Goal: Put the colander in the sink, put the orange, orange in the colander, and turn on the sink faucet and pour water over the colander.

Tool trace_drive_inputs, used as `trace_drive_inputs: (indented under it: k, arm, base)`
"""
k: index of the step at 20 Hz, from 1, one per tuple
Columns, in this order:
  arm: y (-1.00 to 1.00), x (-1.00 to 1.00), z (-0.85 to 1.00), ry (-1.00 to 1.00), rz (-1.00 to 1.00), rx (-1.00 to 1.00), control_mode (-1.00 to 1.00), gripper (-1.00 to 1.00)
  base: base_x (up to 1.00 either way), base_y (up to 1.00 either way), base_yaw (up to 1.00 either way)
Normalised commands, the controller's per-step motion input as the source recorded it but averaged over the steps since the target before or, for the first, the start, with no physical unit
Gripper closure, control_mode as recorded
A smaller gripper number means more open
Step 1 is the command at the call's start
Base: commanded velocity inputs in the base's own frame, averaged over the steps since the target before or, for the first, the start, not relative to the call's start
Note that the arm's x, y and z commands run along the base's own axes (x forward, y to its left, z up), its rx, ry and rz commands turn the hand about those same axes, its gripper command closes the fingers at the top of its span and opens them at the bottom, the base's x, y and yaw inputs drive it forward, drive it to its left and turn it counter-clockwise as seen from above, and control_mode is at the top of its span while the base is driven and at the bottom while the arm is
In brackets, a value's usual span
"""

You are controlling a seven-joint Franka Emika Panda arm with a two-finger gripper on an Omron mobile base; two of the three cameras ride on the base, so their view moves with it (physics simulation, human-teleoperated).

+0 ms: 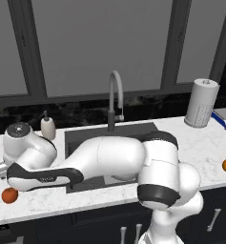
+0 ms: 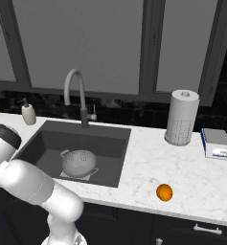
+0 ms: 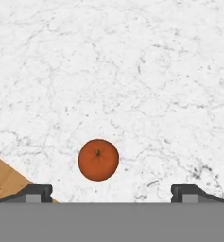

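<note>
Two oranges lie apart on your white marbled desk (image 2: 148,167): the darker reddish-orange round fruit (image 3: 98,159) sits just ahead of your spread gripper (image 3: 111,191), nothing held, a wooden board corner (image 3: 4,182) beside it. The brighter yellow-orange fruit (image 2: 164,192) rests right of the deep dark-grey sink (image 2: 110,143). Inside it, the silvery perforated metal colander (image 2: 79,163) sits. Behind, you have the grey gooseneck faucet (image 2: 75,91), a beige soap pump bottle (image 2: 28,114), a white paper-towel roll (image 2: 182,117) and a small grey and blue box (image 2: 216,143).
</note>
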Motion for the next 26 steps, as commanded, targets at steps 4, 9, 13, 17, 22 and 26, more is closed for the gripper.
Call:
trace_drive_inputs:
  k: [4, 9, 13, 17, 22, 26]
  arm:
    - [0.32, -0.11, -0.23, 0.03, 0.0, -0.09, -1.0, -1.0]
    - [0.01, -0.31, -0.2, 0.02, 0.0, -0.01, -1.0, -1.0]
    - [0.0, -0.16, -0.42, 0.02, 0.0, 0.0, -1.0, -1.0]
    - [0.0, 0.09, -0.6, 0.0, 0.0, 0.0, -1.0, -1.0]
    - [0.0, 0.32, -0.37, 0.0, 0.0, 0.0, -1.0, -1.0]
    - [0.0, 0.04, -0.33, 0.0, 0.0, 0.0, -1.0, -1.0]
  base:
    - [0.0, 0.0, 0.0]
    - [0.0, 0.0, 0.0]
    - [0.0, 0.0, 0.0]
    - [0.0, 0.0, 0.0]
    - [0.0, 0.0, 0.0]
    - [0.0, 0.0, 0.0]
